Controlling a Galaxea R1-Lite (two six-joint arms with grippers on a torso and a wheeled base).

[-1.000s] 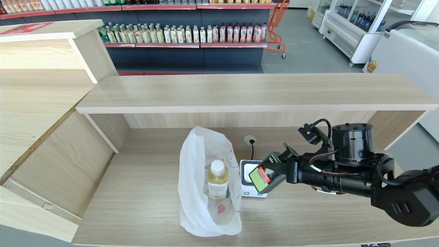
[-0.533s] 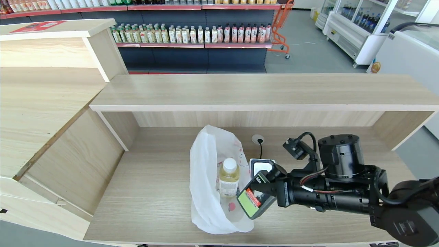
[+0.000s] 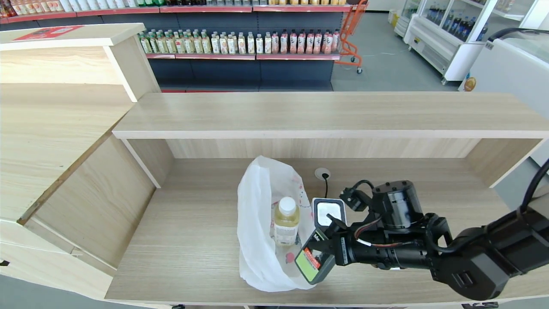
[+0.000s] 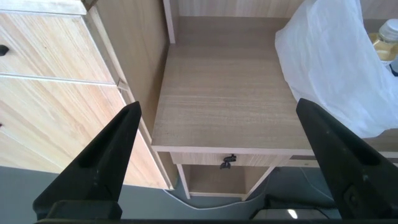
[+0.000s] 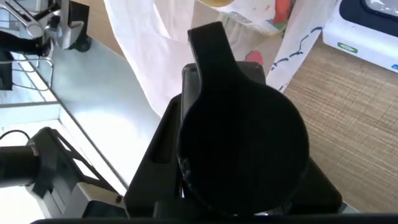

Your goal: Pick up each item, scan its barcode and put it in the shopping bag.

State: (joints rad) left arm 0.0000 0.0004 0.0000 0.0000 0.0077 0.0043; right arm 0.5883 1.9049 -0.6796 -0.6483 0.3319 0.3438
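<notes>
White plastic forms the shopping bag [image 3: 261, 223], which stands open on the lower shelf of a pale wooden counter [image 3: 197, 240] with a bottle [image 3: 286, 221] of yellowish drink upright inside it. Just beside the bag, on the robot's right, a small white scanner [image 3: 328, 211] sits with its window facing up, and its cable runs back to a round hole [image 3: 322, 173] in the counter. The right gripper [image 3: 319, 253] reaches in from the right and pinches a dark tin [image 3: 311, 264] with a green and red label, tilted, at the bag's near right rim; whether the tin touches the plastic cannot be told. From the right wrist, the tin [image 5: 242, 143] hangs over the bag's folds [image 5: 161, 56], with the scanner [image 5: 367, 25] off to one side. The left gripper [image 4: 217, 106] has its fingers spread wide with nothing between them, above the counter's near edge, the bag [image 4: 329, 68] off to one side of it.
</notes>
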